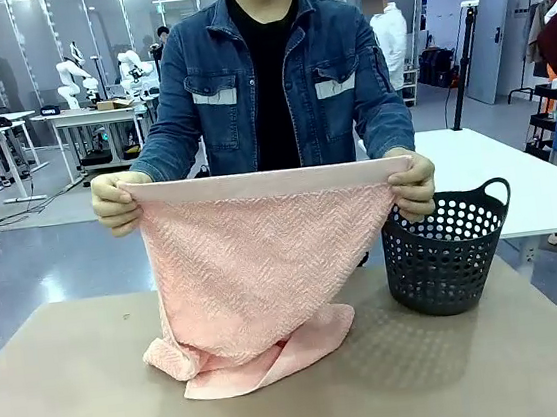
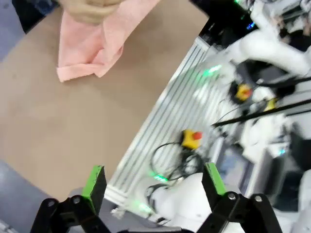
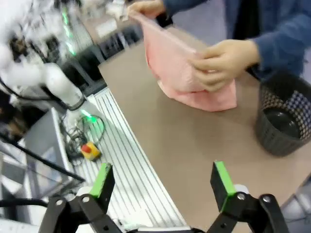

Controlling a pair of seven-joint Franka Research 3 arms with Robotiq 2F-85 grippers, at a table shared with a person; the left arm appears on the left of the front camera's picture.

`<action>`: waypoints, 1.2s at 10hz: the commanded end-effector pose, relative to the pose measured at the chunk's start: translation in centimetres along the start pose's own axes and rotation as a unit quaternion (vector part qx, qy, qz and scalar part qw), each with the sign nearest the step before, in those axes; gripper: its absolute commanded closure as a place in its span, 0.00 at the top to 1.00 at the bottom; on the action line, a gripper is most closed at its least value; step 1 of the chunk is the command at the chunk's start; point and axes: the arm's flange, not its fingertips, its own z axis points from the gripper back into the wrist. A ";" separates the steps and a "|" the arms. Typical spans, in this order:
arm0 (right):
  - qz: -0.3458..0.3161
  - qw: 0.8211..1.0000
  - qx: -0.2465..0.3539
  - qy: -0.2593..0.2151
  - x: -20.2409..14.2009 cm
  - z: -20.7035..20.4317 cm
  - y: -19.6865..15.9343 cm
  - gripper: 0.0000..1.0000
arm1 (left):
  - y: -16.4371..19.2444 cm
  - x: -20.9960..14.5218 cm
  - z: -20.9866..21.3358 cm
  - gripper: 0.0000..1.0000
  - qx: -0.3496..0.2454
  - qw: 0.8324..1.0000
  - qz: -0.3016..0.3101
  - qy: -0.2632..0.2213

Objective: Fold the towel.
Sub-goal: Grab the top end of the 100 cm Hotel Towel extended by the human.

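I judge the first fold is just starting: the person's hands (image 1: 117, 203) hold the towel (image 1: 256, 271) spread, my left end effector (image 2: 153, 174) and right end effector (image 3: 162, 170) gape empty, so next I'd reach for its lower edge.

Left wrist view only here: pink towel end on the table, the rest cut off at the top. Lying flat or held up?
Observer: Held up. A person stretches the towel by its top edge, one hand at one end, the other hand at the other. Its lower end bunches on the table.
Operator: Anything else on the table?
Observer: A dark perforated basket, beside the towel on the robot's right.
Operator: Right pincer?
Observer: Right pincer is open and empty, well short of the towel.
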 end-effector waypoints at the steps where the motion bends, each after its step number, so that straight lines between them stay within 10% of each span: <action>1: 0.088 0.994 -0.061 0.033 2.9 -3.2 2.7 1.00 | -3.2 3.3 -2.1 1.00 0.105 0.988 -0.101 0.049; 10: 0.139 0.988 -0.042 0.057 6.2 -5.9 5.7 1.00 | -5.8 7.2 -4.5 1.00 0.088 0.981 -0.167 0.049; 12: 0.212 0.970 -0.055 0.111 9.2 -6.7 7.6 1.00 | -8.5 7.8 -3.1 1.00 0.166 0.950 -0.254 0.071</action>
